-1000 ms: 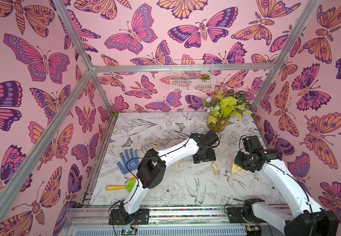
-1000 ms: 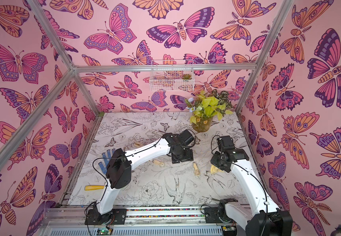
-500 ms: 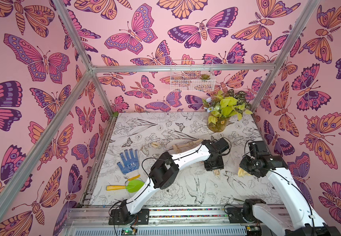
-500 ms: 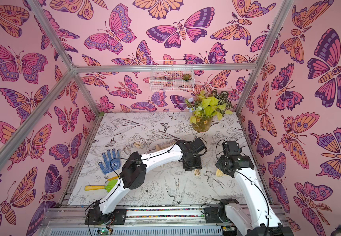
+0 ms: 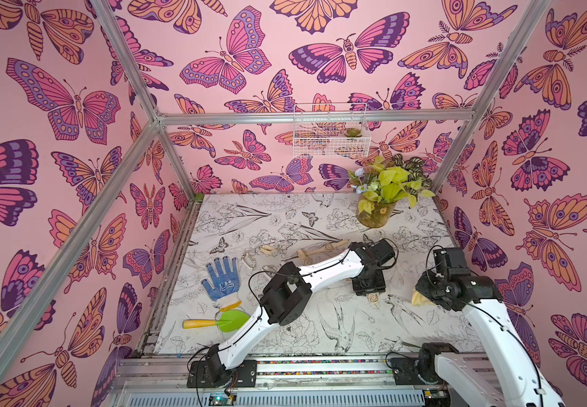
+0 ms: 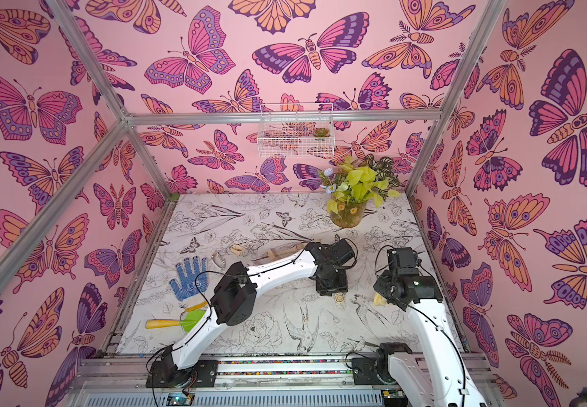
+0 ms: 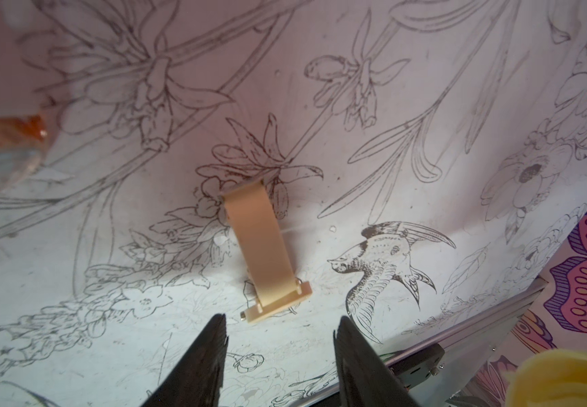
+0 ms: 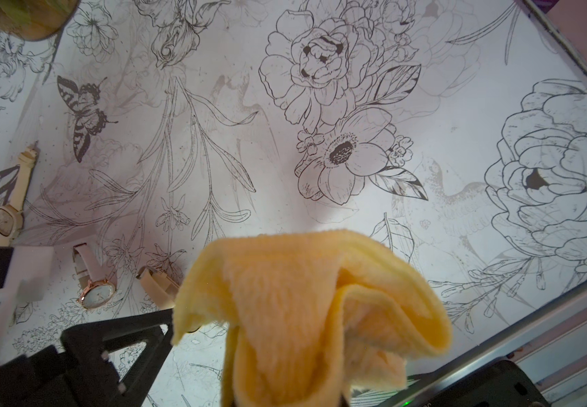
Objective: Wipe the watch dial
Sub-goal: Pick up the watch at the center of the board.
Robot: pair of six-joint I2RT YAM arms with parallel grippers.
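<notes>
A tan watch lies on the flower-print table; its small square dial (image 5: 373, 299) shows in both top views, just in front of my left gripper (image 5: 369, 287). In the left wrist view the tan strap (image 7: 258, 243) stretches away from my left gripper (image 7: 281, 326), which stands open, its black fingertips (image 7: 219, 326) a little short of the watch and nothing between them. To the right, my right gripper (image 5: 422, 297) is shut on a folded yellow cloth (image 8: 313, 310) and held above the table. The cloth hides the right fingers.
Other watches lie behind the left arm: a rose-gold round one (image 8: 96, 294), a square beige one (image 8: 7, 218) and a small one (image 5: 271, 250). A blue dotted glove (image 5: 221, 278) and a green trowel (image 5: 218, 322) lie at the left. A plant vase (image 5: 376, 211) stands at the back right.
The left arm has swung right and forward, down to the tan watch, and its jaws have narrowed. The right arm has shifted slightly right and forward with the cloth.
</notes>
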